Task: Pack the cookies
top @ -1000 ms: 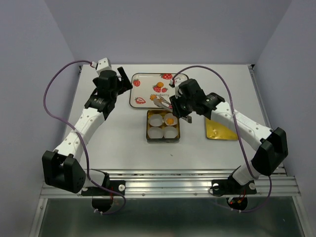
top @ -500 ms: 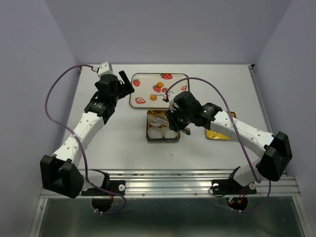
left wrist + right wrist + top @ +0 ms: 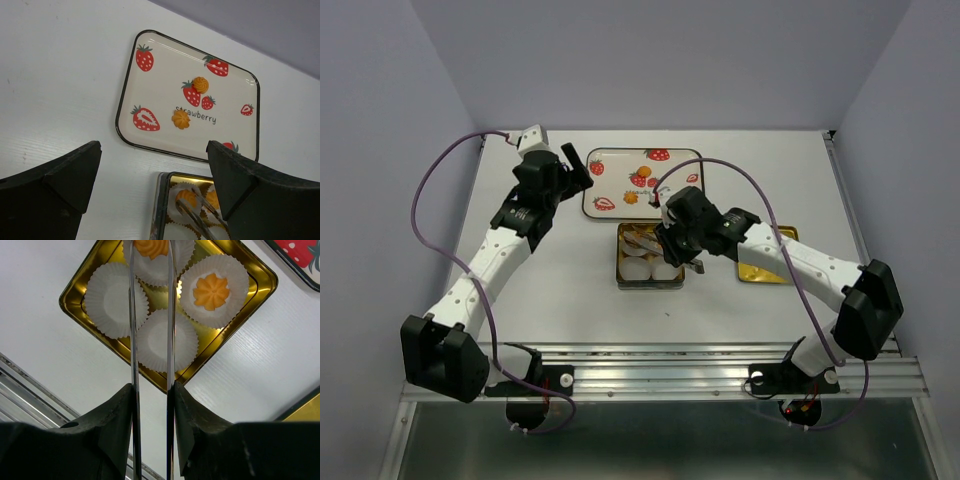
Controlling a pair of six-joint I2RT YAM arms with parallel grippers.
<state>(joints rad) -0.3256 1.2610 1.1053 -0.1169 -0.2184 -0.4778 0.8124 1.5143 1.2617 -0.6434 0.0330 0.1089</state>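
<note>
My right gripper (image 3: 150, 390) is shut on metal tongs (image 3: 131, 340). The tong tips reach into the gold tin (image 3: 75, 299) with a cookie (image 3: 150, 246) between them, at a paper cup in the tin's far left. A second cookie (image 3: 211, 291) lies in the neighbouring cup. Two more cookies (image 3: 200, 84) (image 3: 180, 119) lie on the strawberry plate (image 3: 125, 95). My left gripper (image 3: 154, 150) is open and empty, hovering by the plate's left side (image 3: 575, 165). In the top view the right gripper (image 3: 665, 240) is over the tin (image 3: 650, 286).
Two empty white paper cups (image 3: 115, 300) (image 3: 167, 340) fill the tin's near half. The gold lid (image 3: 767, 264) lies to the right of the tin, partly under the right arm. The table's metal front rail (image 3: 660, 365) runs along the near edge.
The right arm carried the tongs with a cookie from the plate back over the tin's far-left cup. The left arm shifted slightly, then held still.
</note>
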